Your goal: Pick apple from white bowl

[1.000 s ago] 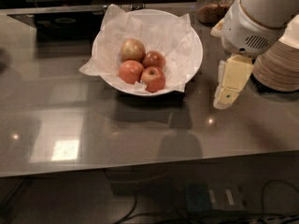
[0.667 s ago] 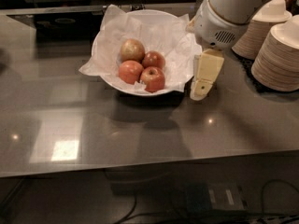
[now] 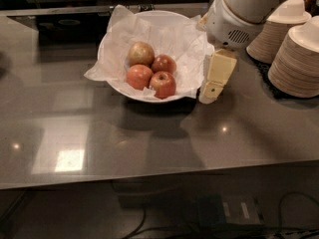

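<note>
The white bowl [image 3: 119, 86], lined with crinkled white paper, stands at the back middle of the grey table. It holds several apples. The deep-red apple [image 3: 163, 83] with a yellowish stem dimple lies at the bowl's front right. Another red apple [image 3: 163, 63] sits behind it, a yellow-green one [image 3: 141, 53] is at the back left, and an orange-pink one [image 3: 139, 76] is at the front left. My gripper [image 3: 209, 94] hangs cream-coloured from the white arm, just outside the bowl's right rim, with its tip well above the table.
Two stacks of beige paper bowls [image 3: 299, 63] stand at the right, close behind the arm. A dark cooktop [image 3: 60, 24] lies at the back left. The table's front edge [image 3: 159, 176] runs across the lower part, with cables below.
My gripper has moved left, from near the paper bowl stacks to right beside the white bowl's right rim. The view has not changed. The apples have not moved.
</note>
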Robot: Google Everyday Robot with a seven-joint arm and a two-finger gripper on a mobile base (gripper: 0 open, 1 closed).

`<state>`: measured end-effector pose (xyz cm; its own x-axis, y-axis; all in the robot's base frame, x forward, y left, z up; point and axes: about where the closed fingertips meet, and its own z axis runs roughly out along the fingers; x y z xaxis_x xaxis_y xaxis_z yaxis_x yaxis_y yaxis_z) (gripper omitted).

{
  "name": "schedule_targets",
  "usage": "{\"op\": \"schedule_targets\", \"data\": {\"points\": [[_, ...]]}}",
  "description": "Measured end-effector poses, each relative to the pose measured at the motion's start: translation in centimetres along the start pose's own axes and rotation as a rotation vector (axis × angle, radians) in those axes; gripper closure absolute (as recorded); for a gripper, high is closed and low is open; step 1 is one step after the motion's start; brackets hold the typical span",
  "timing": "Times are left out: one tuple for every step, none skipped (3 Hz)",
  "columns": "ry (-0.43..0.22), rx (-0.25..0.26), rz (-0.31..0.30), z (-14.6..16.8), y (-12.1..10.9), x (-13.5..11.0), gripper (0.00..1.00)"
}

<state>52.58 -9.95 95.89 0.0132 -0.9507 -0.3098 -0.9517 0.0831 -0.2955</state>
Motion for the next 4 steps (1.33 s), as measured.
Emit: {"op": "schedule_targets", "data": {"points": [[-0.061, 0.0, 0.016, 0.1, -0.3, -1.2, 0.07], [-0.099, 0.006, 0.036, -0.2, -0.5, -1.7, 0.18], [-0.125, 0.008, 0.042, -0.3, -1.0, -2.0, 0.25], [-0.154, 0.006, 0.039, 0.3, -1.9, -2.0, 0.31]]}}
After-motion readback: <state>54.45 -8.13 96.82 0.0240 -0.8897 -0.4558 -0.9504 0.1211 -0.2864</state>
